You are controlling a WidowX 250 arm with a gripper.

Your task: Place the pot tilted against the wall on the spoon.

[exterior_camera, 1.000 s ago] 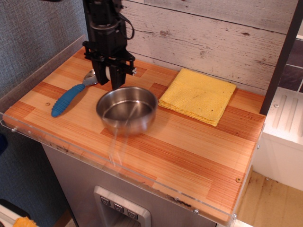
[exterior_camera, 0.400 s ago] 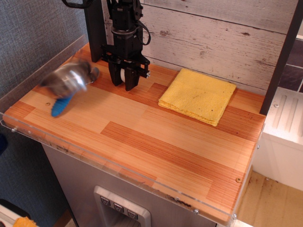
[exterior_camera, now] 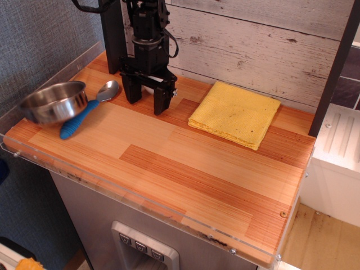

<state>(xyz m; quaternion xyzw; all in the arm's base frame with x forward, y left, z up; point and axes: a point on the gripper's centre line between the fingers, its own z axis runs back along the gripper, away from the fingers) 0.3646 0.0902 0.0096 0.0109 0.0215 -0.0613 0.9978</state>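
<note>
The shiny steel pot [exterior_camera: 53, 101] sits at the table's left edge, tilted, with its open side facing up and left. Its left side leans on the clear guard in front of the grey-blue woven wall [exterior_camera: 34, 39]. Its right rim overlaps the blue ribbed handle of the spoon [exterior_camera: 76, 122]; the spoon's silver bowl [exterior_camera: 108, 90] lies free beside it. The pot's wire handle is hidden. My gripper [exterior_camera: 146, 100] is open and empty, pointing down just above the table, to the right of the spoon bowl and apart from the pot.
A folded yellow cloth [exterior_camera: 236, 112] lies at the back right. The whitewashed plank wall [exterior_camera: 253, 39] runs along the back. A clear guard rail [exterior_camera: 50, 73] lines the left edge, and a dark post [exterior_camera: 332, 73] stands at the right.
The pot went from the table's middle, in front of the gripper, to the left edge onto the spoon handle. The gripper moved right and down, and its fingers spread open.
</note>
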